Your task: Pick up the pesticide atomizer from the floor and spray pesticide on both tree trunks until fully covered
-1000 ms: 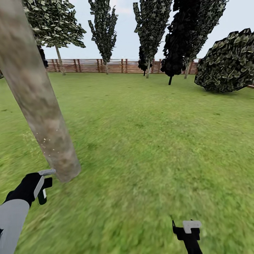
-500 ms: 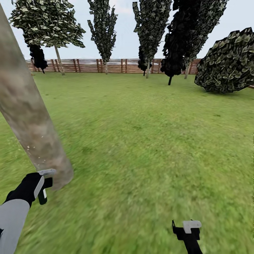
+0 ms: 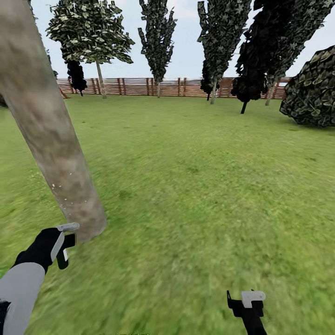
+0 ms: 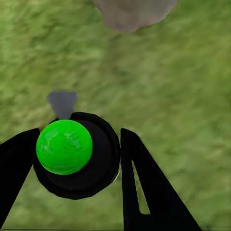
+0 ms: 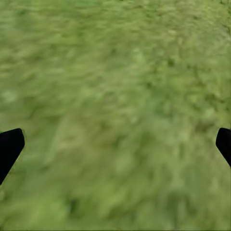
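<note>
Green lawn runs back to a brown horizontal-slat wooden fence, with narrow dark conifers along it at twelve o'clock. At ten o'clock the nearest smooth, mottled grey-brown tree trunk leans across my view, its foot just beside the left pincer. That pincer is closed around the small black bottle-shaped pesticide atomizer, whose green-domed top sits between the dark fingers. The right pincer, at five o'clock, is spread wide over bare grass, holding nothing. My worry: the nozzle sits so close to the trunk's base that spray may wet only a low patch, or the arm may knock the bark.
</note>
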